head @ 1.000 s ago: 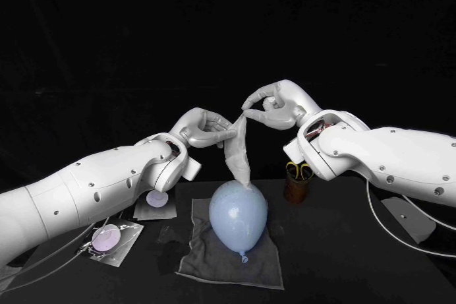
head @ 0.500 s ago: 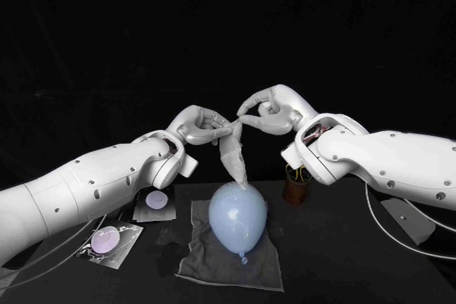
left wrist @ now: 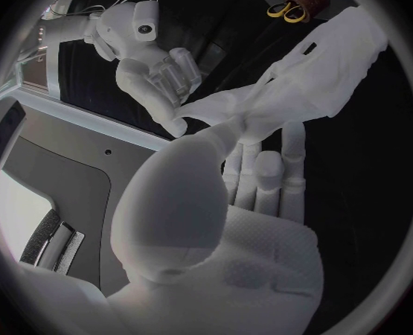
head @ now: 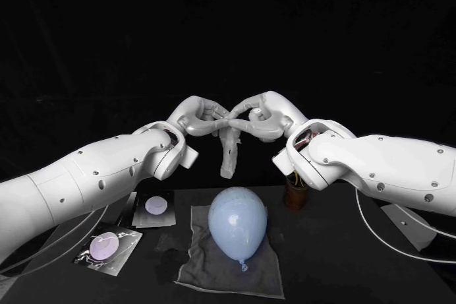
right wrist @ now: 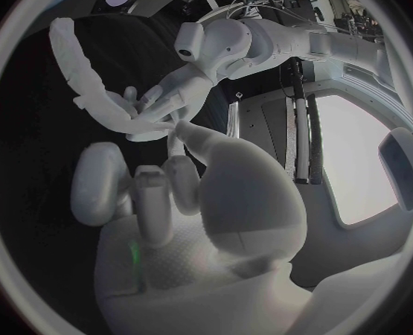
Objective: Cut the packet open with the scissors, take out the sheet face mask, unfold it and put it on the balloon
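The folded pale sheet face mask (head: 229,152) hangs in the air above the table, its lower end a little above the balloon. My left hand (head: 199,119) and right hand (head: 263,115) meet at its top edge, and each pinches it. The light blue balloon (head: 236,223) lies on a grey cloth (head: 201,268) below them. In the left wrist view my left hand (left wrist: 254,177) grips the mask (left wrist: 310,78), with the right hand (left wrist: 156,76) beyond it. In the right wrist view my right hand (right wrist: 160,190) holds the mask (right wrist: 87,78) against the left hand (right wrist: 173,93).
A brown cup (head: 296,196) with the yellow-handled scissors (left wrist: 291,10) stands right of the balloon, partly behind my right arm. The cut packet (head: 154,208) and a second packet piece (head: 107,244) lie left of the cloth.
The two hands have come together at the same height on the mask's top. The mask's lower end, which touched the balloon's tip, now hangs clear of it.
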`<state>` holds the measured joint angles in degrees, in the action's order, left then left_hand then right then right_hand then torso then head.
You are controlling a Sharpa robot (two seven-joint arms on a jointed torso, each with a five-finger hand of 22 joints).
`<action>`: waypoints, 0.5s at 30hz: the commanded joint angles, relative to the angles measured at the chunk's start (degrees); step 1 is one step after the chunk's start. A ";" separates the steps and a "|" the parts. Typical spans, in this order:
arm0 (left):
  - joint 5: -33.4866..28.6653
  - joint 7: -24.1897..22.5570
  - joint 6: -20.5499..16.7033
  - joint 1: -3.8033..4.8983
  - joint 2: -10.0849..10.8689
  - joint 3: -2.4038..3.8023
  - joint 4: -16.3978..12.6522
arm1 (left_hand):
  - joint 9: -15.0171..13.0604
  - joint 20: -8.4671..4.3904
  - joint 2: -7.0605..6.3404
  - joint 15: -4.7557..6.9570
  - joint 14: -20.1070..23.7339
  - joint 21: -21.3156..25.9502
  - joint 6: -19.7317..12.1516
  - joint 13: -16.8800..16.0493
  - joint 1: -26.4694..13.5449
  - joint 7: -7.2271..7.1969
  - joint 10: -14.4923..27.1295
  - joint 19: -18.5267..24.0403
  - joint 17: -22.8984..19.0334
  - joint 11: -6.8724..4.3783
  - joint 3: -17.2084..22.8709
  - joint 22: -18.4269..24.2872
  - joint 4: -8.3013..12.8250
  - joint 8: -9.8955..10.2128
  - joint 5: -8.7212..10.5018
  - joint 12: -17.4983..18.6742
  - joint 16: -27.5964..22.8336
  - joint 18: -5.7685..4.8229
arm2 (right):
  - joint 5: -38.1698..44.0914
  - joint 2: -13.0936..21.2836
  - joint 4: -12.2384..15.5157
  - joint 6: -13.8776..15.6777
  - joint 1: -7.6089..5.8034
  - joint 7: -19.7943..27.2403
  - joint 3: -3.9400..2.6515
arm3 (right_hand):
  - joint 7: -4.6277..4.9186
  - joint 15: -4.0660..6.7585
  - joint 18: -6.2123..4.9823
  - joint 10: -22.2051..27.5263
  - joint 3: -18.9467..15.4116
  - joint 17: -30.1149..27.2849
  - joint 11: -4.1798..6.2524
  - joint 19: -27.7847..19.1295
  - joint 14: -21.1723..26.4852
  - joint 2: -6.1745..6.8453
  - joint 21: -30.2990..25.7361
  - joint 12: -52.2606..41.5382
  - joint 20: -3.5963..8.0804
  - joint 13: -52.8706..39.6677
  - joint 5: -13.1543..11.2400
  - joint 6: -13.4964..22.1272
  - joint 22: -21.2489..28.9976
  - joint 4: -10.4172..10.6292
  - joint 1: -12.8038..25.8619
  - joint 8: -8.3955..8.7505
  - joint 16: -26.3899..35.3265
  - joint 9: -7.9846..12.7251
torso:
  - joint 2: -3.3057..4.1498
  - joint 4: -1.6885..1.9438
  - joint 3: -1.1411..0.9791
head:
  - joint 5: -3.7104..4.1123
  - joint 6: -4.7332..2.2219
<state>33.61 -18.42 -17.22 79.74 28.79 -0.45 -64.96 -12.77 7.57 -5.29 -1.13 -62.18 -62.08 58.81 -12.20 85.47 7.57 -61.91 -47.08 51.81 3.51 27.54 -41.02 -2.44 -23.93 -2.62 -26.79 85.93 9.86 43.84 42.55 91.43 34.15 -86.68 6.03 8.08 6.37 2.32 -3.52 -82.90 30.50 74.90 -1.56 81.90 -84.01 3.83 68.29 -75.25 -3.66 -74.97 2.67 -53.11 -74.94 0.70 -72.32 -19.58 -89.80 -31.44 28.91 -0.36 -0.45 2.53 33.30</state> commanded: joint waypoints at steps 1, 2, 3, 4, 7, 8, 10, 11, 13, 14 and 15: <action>-0.02 -3.15 4.27 0.80 -0.09 0.10 0.98 | -3.64 -0.39 0.09 0.25 0.00 -0.25 -0.34 -0.06 -0.41 -0.13 -0.29 0.01 -0.34 0.00 0.42 -0.08 0.08 -0.38 -0.12 -0.32 0.29 0.68 | -3.60 -0.09 -0.22 -3.10 -0.06 3.27 -0.03 | 1.80 -1.41 -1.16 2.57 -2.32 12.42 -1.64 -2.21 -5.15 2.68 -4.60 4.55 -0.70 -4.24 0.06 3.32 -8.17 1.10 1.51 3.03 1.27 1.64 | -0.01 0.05 -0.05 | 0.09 -0.48; -0.06 -3.44 4.91 0.94 -0.04 0.10 1.19 | -3.64 -0.39 0.09 0.25 0.00 -0.25 -0.34 -0.06 -0.41 -0.13 -0.29 0.01 -0.34 0.00 0.42 -0.08 0.08 -0.38 -0.12 -0.32 0.29 0.68 | -3.73 -0.02 -0.17 -3.48 -0.07 3.41 -0.03 | 2.18 -1.78 -1.27 3.31 -2.74 11.83 -1.90 -2.71 -4.93 2.86 -5.60 5.58 -1.05 -3.66 0.20 3.66 -7.89 1.36 1.56 3.65 1.61 2.00 | -0.02 0.04 -0.05 | 0.12 -0.52; -0.10 -3.72 5.55 1.07 0.01 0.10 1.37 | -3.65 -0.39 0.08 0.25 0.13 -0.25 -0.34 -0.06 -0.41 -0.13 -0.30 0.02 -0.53 0.00 0.42 -0.08 0.08 -0.38 -0.12 -0.32 0.27 0.68 | -3.81 0.11 -0.06 -3.84 -0.07 3.55 -0.02 | 2.47 -2.05 -1.60 4.53 -3.44 10.69 -2.28 -3.57 -4.50 3.43 -7.55 7.53 -1.31 -2.54 0.09 4.17 -7.35 1.60 1.68 4.41 2.28 2.41 | 0.00 0.06 -0.04 | 0.22 -0.61; -0.12 -4.07 6.37 1.20 0.08 0.10 1.59 | -3.67 -0.40 0.06 0.27 0.31 -0.24 -0.34 -0.07 -0.39 -0.14 -0.32 0.05 -0.78 -0.03 0.42 -0.08 0.11 -0.39 -0.12 -0.34 0.23 0.67 | -3.80 0.36 0.13 -4.23 -0.09 3.73 -0.02 | 2.83 -2.37 -1.93 5.76 -4.12 9.45 -2.65 -4.49 -3.99 3.79 -9.58 9.28 -1.69 -1.48 0.09 4.92 -6.77 1.88 1.54 5.41 3.03 2.92 | 0.03 0.05 -0.02 | 0.29 -0.73; 0.21 -4.85 8.69 1.42 0.22 0.10 2.13 | -3.72 -0.42 0.03 0.31 0.52 -0.24 -0.35 -0.08 -0.27 -0.17 -0.33 0.14 -1.04 -0.07 0.45 -0.09 0.20 -0.38 -0.13 -0.35 0.15 0.66 | -3.66 1.28 0.69 -4.76 -0.13 4.26 0.01 | 3.15 -2.71 -2.50 7.70 -5.31 7.46 -2.96 -5.96 -3.12 4.44 -12.87 12.11 -2.17 0.33 0.10 5.50 -5.79 2.31 1.27 6.59 4.27 3.49 | 0.08 0.03 0.03 | 0.39 -0.88; 0.49 -5.09 9.54 1.48 0.27 0.10 2.33 | -3.73 -0.42 0.03 0.32 0.56 -0.23 -0.37 -0.08 -0.24 -0.17 -0.33 0.16 -1.10 -0.08 0.46 -0.09 0.22 -0.38 -0.13 -0.35 0.13 0.66 | -3.68 1.73 0.91 -4.78 -0.15 4.48 0.02 | 3.16 -2.74 -2.55 7.86 -5.58 7.36 -2.98 -6.05 -3.07 4.60 -13.08 12.33 -2.25 0.50 0.10 5.49 -5.71 2.41 1.27 6.72 4.34 3.55 | 0.09 0.01 0.04 | 0.42 -0.92; 1.02 -5.50 11.61 1.57 0.41 0.10 2.75 | -3.74 -0.43 0.03 0.33 0.70 -0.23 -0.38 -0.08 -0.19 -0.17 -0.33 0.20 -1.27 -0.09 0.47 -0.09 0.26 -0.37 -0.13 -0.36 0.09 0.65 | -4.01 3.02 1.42 -4.53 -0.18 5.14 0.07 | 3.16 -2.83 -3.10 10.74 -6.73 5.79 -3.04 -7.28 -2.35 5.02 -16.04 17.02 -2.53 3.50 0.10 5.49 -4.81 3.10 1.28 7.33 5.34 3.81 | 0.11 0.01 0.05 | 0.52 -1.03; 1.14 -5.58 12.13 1.58 0.45 0.10 2.86 | -3.75 -0.43 0.02 0.34 0.89 -0.23 -0.39 -0.08 -0.17 -0.17 -0.33 0.23 -1.53 -0.09 0.46 -0.09 0.27 -0.36 -0.13 -0.36 0.04 0.65 | -4.22 3.34 1.53 -4.44 -0.19 5.36 0.09 | 3.16 -2.84 -3.31 11.50 -6.97 5.04 -3.05 -7.80 -2.01 5.09 -17.24 18.26 -2.59 4.32 0.11 5.47 -4.44 3.27 1.24 7.46 5.83 3.86 | 0.13 0.05 0.04 | 0.54 -1.04; 1.55 -5.88 13.75 1.63 0.58 0.10 3.21 | -3.78 -0.44 0.00 0.35 1.04 -0.21 -0.40 -0.09 -0.13 -0.16 -0.32 0.31 -1.69 -0.09 0.46 -0.09 0.31 -0.36 -0.13 -0.36 -0.02 0.64 | -5.32 4.40 1.79 -4.28 -0.20 6.27 0.18 | 3.04 -2.86 -4.96 19.60 -8.27 -0.35 -3.03 -12.42 0.83 5.17 -27.79 32.17 -2.90 13.61 0.15 4.62 -0.95 4.54 0.55 7.87 9.77 4.00 | 0.15 0.09 0.04 | 0.55 -1.11; 1.69 -6.01 14.40 1.64 0.65 0.10 3.35 | -3.82 -0.45 -0.03 0.36 1.31 -0.19 -0.42 -0.09 -0.04 -0.15 -0.29 0.44 -2.00 -0.10 0.44 -0.10 0.38 -0.34 -0.12 -0.36 -0.12 0.62 | -5.91 4.95 1.89 -4.11 -0.21 6.82 0.23 | 3.07 -2.88 -5.50 21.39 -8.54 -2.92 -3.01 -14.16 2.24 5.09 -31.76 35.71 -2.98 16.35 0.14 4.37 0.48 4.99 0.17 8.00 11.76 4.06 | 0.14 0.09 0.01 | 0.54 -1.12; 1.78 -6.11 14.84 1.66 0.70 0.10 3.44 | -3.84 -0.45 -0.06 0.36 1.44 -0.18 -0.42 -0.09 0.00 -0.15 -0.27 0.52 -2.13 -0.11 0.42 -0.11 0.41 -0.33 -0.12 -0.35 -0.17 0.61 | -6.36 5.40 1.94 -4.01 -0.20 7.27 0.28 | 3.02 -2.81 -6.11 22.29 -8.87 -6.10 -2.97 -16.16 3.94 5.06 -36.66 38.46 -3.07 19.04 0.17 3.90 2.43 5.79 -0.26 8.09 14.33 4.15 | 0.16 0.12 0.00 | 0.54 -1.18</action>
<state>34.39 -22.24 -7.50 81.22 29.45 -0.44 -61.67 -14.33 7.37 -5.30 -0.74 -61.06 -62.07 58.61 -12.20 85.47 7.37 -61.90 -46.88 49.81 3.52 27.78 -41.02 -2.19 -23.92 -2.62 -26.79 85.91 9.75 39.78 47.53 93.20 31.03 -86.85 10.00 8.36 9.29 -0.49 -8.95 -61.76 21.79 70.76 -4.82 67.02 -81.12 9.00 34.81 -39.24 -6.67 -58.01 2.66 -48.65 -73.61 5.95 -71.75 -11.84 -77.06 -27.34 29.01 -0.30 -0.42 3.04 32.22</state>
